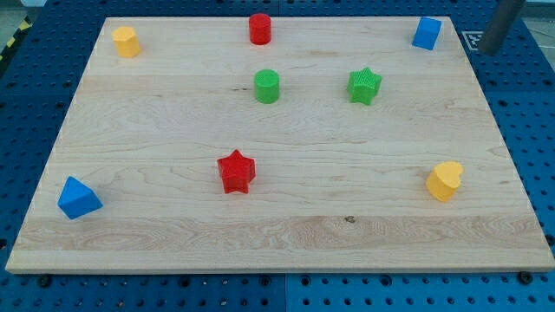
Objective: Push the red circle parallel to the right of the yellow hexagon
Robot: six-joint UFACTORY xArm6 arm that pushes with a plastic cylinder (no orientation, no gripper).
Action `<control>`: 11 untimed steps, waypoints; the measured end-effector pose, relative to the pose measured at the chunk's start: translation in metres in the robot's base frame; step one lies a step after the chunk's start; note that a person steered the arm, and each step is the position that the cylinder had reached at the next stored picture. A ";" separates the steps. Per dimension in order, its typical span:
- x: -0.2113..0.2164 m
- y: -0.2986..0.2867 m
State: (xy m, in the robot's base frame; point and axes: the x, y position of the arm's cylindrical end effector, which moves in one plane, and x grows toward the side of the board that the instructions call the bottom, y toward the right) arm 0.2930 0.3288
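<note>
The red circle (pixel 260 29) stands near the board's top edge, a little left of centre. The yellow hexagon (pixel 127 41) sits at the top left corner, well to the left of the red circle and slightly lower in the view. My tip (pixel 487 49) is at the view's top right, just off the wooden board (pixel 286 243) over the blue pegboard. It is far to the right of the red circle and touches no block.
A blue block (pixel 427 33) sits at the top right, close to my tip. A green circle (pixel 267 87) and a green star (pixel 365 86) lie below the red circle. A red star (pixel 236 171), a yellow heart (pixel 445 180) and a blue block (pixel 79 198) lie lower.
</note>
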 end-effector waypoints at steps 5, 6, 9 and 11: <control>-0.036 -0.263; -0.069 -0.305; -0.054 -0.370; -0.040 -0.452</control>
State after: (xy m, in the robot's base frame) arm 0.2534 -0.1232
